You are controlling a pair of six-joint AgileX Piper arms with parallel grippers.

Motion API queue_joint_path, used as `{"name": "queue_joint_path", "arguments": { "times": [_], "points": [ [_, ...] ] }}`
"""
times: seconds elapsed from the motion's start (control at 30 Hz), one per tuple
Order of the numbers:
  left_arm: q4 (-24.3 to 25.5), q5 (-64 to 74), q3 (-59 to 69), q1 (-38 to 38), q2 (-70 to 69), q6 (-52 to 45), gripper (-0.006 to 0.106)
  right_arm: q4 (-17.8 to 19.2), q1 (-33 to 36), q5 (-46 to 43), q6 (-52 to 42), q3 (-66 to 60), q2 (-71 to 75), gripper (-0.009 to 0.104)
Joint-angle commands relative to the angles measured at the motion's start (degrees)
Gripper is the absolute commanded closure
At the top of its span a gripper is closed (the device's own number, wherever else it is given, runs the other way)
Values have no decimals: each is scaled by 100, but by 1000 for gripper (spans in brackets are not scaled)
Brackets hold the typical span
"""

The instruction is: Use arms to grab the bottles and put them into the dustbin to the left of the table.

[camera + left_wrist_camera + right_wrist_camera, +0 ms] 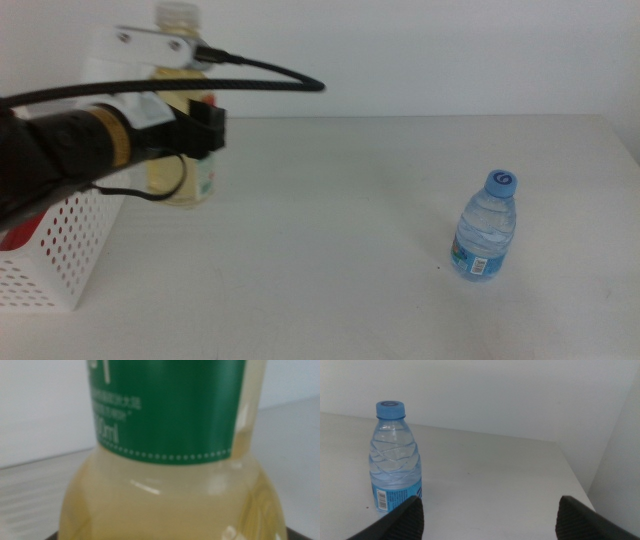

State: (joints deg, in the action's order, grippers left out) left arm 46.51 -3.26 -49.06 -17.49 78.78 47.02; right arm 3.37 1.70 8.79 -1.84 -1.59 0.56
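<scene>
The yellow-liquid bottle [183, 150] is held upright in the air above the far left of the table [350, 240], right next to the dustbin [55, 255], w/ the left gripper [195, 130] closed on it at label height. It's mostly blocked by the arm's white housing in the middle view, only the top and the lower body are showing. In the left wrist view the frame is filled by the bottle [170, 460]: green label w/ white print, pale yellow liquid filling the body below it. The left jaws are closed on it, though they're barely visible.

Inside the white perforated dustbin something red is glimpsed over the rim, but it's too hidden to be ID'd.

The water bottle [485, 228] (blue cap, clear, blue label) is stood upright on the right part of the table, well apart from the rest. It looks filled w/ clear water approx to the shoulder. In the right wrist view it [395, 460] is seen ahead of the right gripper [490, 515], whose jaws are spread wide w/ nothing held; the bottle is just beside one jaw tip, not between them.
</scene>
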Motion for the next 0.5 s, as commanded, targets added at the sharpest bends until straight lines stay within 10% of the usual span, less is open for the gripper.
{"name": "queue_joint_path", "arguments": {
  "times": [0.0, 0.2, 0.47],
  "points": [
    [637, -88, -219, -5, -549, 815, 94, 82, -29, -444, -55, 44, 157, 11],
    [1958, -163, -219, -5, -891, 1642, 94, 82, -29, -444, -55, 44, 157, 11],
    [2466, -204, -226, 4, -917, 1637, 94, 82, -29, -444, -55, 44, 157, 11]
  ]
}}
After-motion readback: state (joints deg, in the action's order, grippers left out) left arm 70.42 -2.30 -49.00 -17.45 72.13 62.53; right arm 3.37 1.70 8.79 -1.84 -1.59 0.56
